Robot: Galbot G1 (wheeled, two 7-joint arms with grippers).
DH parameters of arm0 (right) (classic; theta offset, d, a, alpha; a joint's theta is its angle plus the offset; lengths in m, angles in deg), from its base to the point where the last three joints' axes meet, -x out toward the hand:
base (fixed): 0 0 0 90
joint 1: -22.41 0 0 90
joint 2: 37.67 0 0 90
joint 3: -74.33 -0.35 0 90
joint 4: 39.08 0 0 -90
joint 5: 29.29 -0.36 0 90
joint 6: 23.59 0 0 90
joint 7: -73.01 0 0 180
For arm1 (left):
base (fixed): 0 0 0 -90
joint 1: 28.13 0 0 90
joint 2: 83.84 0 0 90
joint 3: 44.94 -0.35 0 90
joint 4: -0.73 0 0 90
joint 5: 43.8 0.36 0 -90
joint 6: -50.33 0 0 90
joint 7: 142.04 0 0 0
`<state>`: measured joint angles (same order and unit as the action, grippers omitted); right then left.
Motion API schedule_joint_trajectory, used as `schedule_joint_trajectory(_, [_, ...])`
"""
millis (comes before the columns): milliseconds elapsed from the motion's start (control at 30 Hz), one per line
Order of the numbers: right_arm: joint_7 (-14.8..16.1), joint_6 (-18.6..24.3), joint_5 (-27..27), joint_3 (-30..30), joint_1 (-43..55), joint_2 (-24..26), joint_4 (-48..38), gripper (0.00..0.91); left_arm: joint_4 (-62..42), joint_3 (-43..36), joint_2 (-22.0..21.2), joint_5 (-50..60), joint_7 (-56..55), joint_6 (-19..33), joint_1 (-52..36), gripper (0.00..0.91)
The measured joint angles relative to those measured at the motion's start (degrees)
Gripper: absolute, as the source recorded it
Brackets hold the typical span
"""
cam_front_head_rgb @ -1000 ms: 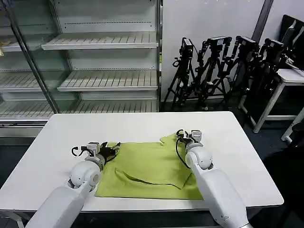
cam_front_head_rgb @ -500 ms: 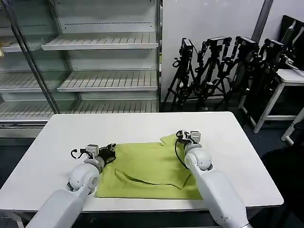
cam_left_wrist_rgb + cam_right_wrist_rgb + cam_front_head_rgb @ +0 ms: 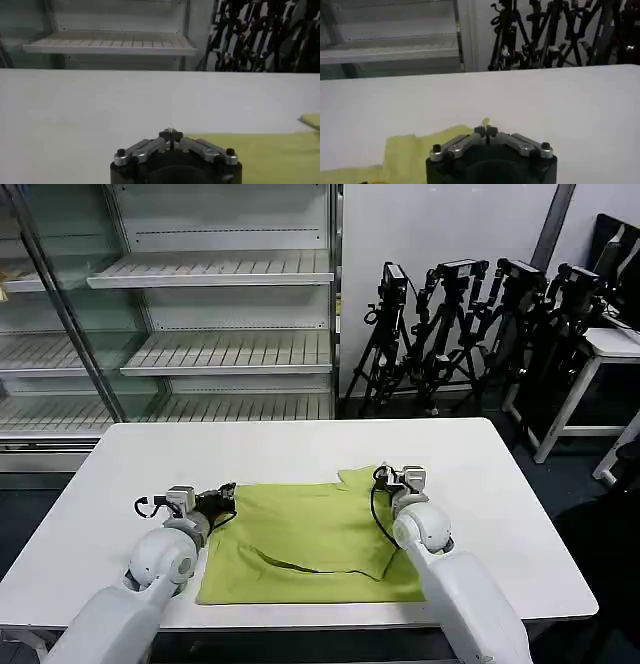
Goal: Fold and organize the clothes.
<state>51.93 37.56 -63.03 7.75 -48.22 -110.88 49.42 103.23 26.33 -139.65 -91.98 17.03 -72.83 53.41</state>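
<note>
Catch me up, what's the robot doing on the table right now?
It's working on a lime-green T-shirt lying partly folded on the white table. The left gripper is at the shirt's far left corner, the right gripper at its far right corner by the sleeve. Both have their fingers closed, low at the cloth.

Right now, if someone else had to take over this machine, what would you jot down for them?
Left gripper: shut, at the T-shirt's left far corner.
Right gripper: shut, at the right far corner by the sleeve.
T-shirt lies on the white table, near the front edge, partly folded with a flap across its middle.
Left to do: finish folding and tidy it.
</note>
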Motion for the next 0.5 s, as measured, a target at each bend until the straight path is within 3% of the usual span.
schedule_joint_trajectory(500, [0.26, 0.35, -0.23, -3.13, -6.36, 4.80, 13.98, 0.000, 8.80, 4.31, 2.53, 0.15, 1.06, 0.03, 6.26, 0.050])
